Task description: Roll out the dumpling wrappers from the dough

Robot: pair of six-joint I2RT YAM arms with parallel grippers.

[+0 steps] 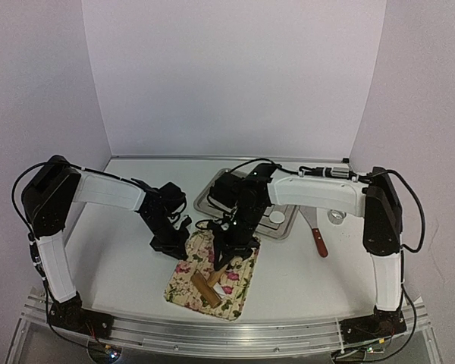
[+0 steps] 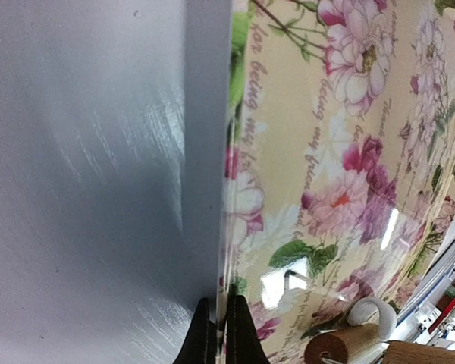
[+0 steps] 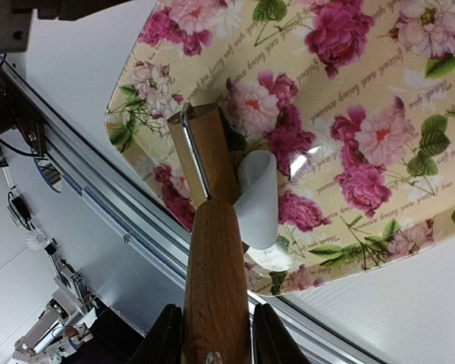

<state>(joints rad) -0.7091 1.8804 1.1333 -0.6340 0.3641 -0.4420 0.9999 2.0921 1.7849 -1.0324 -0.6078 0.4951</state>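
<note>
Item: left gripper [image 2: 218,318]. Jaws clenched, tips pressed together right at the edge of the floral mat [image 2: 341,152], with bare table [image 2: 83,189] to one side of them and the printed mat to the other. Whether the mat's edge is pinched between the tips cannot be told. Item: right gripper [image 3: 216,311]. Jaws clamped on the wooden handle of the rolling pin [image 3: 212,250], one finger against each side. The pin runs straight ahead of the jaws and ends in a bent metal rod with a thick wooden roller that lies over the mat. Item: thin white piece of dough [image 3: 259,193], curled up on itself. It sits on the mat just ahead of the right jaws, touching the side of the roller. In the left wrist view it appears well off to the side of the clenched jaws. Item: dumpling wrapper [image 1: 276,218], one small flat white disc. It lies in the metal tray [image 1: 288,227], beyond the right jaws and apart from both pairs. Item: red-handled knife [image 1: 319,243], on the table beside the tray, away from either jaws.
</note>
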